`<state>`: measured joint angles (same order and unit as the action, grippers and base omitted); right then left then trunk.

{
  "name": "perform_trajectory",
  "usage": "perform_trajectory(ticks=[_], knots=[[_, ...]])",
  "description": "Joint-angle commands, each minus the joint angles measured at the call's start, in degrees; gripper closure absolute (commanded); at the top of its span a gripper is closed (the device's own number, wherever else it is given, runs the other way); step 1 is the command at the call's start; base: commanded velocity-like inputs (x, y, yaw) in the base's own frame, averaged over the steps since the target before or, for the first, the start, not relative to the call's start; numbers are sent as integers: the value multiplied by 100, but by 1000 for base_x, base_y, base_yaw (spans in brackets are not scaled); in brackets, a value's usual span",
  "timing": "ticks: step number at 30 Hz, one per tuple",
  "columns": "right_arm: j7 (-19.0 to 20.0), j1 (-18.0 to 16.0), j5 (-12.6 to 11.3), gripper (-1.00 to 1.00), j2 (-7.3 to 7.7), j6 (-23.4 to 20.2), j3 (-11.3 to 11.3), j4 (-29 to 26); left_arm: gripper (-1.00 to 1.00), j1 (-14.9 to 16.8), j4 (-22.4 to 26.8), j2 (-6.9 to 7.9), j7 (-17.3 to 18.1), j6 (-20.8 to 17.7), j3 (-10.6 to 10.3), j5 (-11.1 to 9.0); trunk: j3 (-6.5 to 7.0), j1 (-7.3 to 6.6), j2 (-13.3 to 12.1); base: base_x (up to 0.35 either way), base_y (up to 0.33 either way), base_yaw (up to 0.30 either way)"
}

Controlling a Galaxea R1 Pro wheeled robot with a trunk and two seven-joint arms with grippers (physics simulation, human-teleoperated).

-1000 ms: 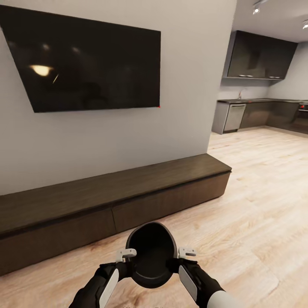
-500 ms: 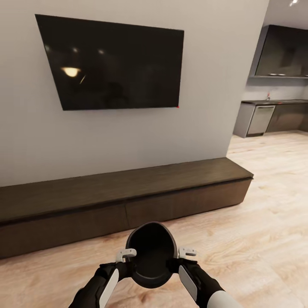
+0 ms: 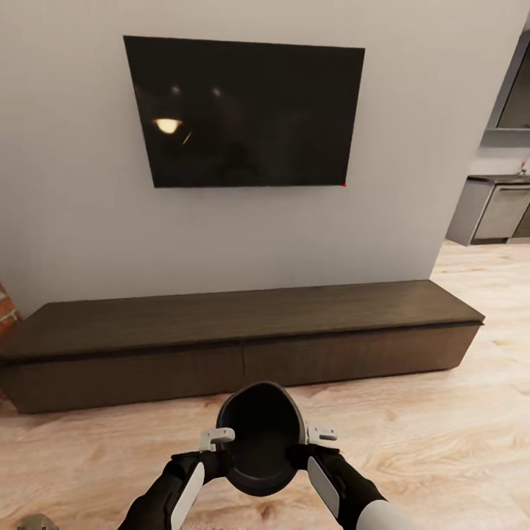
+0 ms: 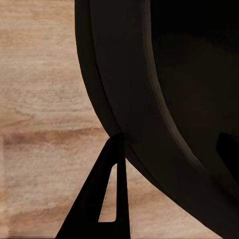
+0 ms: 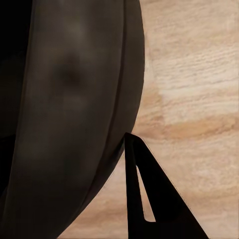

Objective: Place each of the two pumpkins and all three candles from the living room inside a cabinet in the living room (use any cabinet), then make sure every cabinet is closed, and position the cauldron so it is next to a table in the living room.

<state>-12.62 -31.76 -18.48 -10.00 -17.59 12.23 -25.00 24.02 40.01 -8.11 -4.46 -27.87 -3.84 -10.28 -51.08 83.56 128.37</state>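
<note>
I hold the black cauldron (image 3: pixel 259 436) low in front of me, above the wooden floor, open side facing up. My left gripper (image 3: pixel 219 446) is shut on its left rim and my right gripper (image 3: pixel 318 442) on its right rim. In the left wrist view the cauldron wall (image 4: pixel 149 99) sits between the two dark fingers (image 4: pixel 107 199). The right wrist view shows the cauldron's outer wall (image 5: pixel 69 99) against one finger (image 5: pixel 144 199). The long, low dark brown cabinet (image 3: pixel 243 324) stands ahead against the wall, its drawer fronts flush. Pumpkins and table are out of view, but a candle's top just shows at the bottom left edge.
A large black TV (image 3: pixel 246 110) hangs on the grey wall above the cabinet. Grey kitchen units (image 3: pixel 500 213) show past the wall's right end. A bit of brick (image 3: pixel 6 313) shows at the far left. Light wooden floor (image 3: pixel 442 442) lies between me and the cabinet.
The whole view has swung left, so the cabinet and TV now sit centred and the kitchen has slid to the right edge. Both grippers hold the cauldron as before.
</note>
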Motion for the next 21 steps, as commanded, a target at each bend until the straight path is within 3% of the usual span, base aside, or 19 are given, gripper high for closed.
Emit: perform_trajectory(ticks=[1,11,21], knots=[[49,-5,-156,100,0,-8,60,-31,100,2,7,2,-46,-25,-38,-53,-5,-2,3,0,0,291],[49,-5,-156,100,0,-15,60,-33,100,3,7,2,-46,-25,-38,-52,-5,-2,3,-16,0,291],[49,-5,-156,100,0,-17,60,-36,100,2,7,2,-46,-25,-38,-52,-5,-2,3,-126,0,291]])
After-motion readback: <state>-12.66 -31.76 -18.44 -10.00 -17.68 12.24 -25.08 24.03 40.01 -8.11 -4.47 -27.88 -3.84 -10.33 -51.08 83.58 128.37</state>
